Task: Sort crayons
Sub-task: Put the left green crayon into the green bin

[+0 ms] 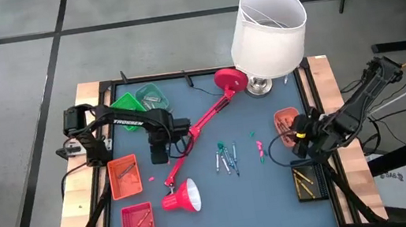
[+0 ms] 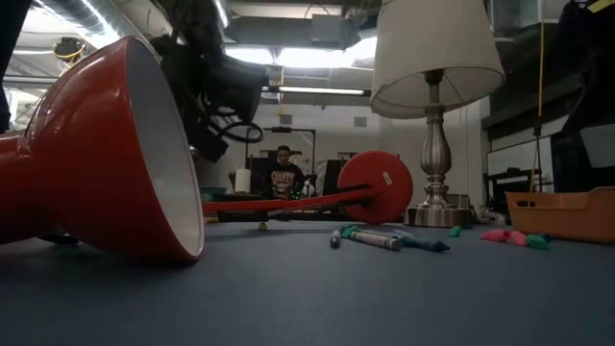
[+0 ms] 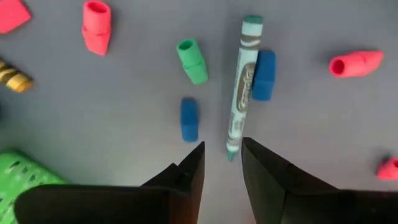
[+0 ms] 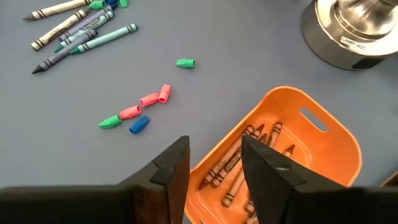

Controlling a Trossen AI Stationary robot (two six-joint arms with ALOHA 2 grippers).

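Observation:
Several loose crayons [image 1: 226,158] lie mid-table, also seen as crayons [image 4: 81,34] in the right wrist view. A teal crayon [image 3: 242,81] lies flat among pink, green and blue eraser caps [image 3: 193,61]. My left gripper [image 3: 222,149] points down over it, open, with a fingertip on either side of the crayon's pointed end and nothing held. That left gripper [image 1: 159,151] sits left of centre. My right gripper [image 4: 214,165] hangs open above the orange basket [image 4: 336,134], at the table's right as my right gripper [image 1: 299,136]. Several brown and orange crayons [image 4: 233,165] lie in the basket.
A red desk lamp lies across the table, with its base [image 1: 230,79] far and its shade [image 1: 183,197] near. A white-shaded lamp [image 1: 267,29] stands at the far edge. A green basket [image 1: 138,103], two red baskets [image 1: 124,176] and a black basket [image 1: 306,181] line the sides.

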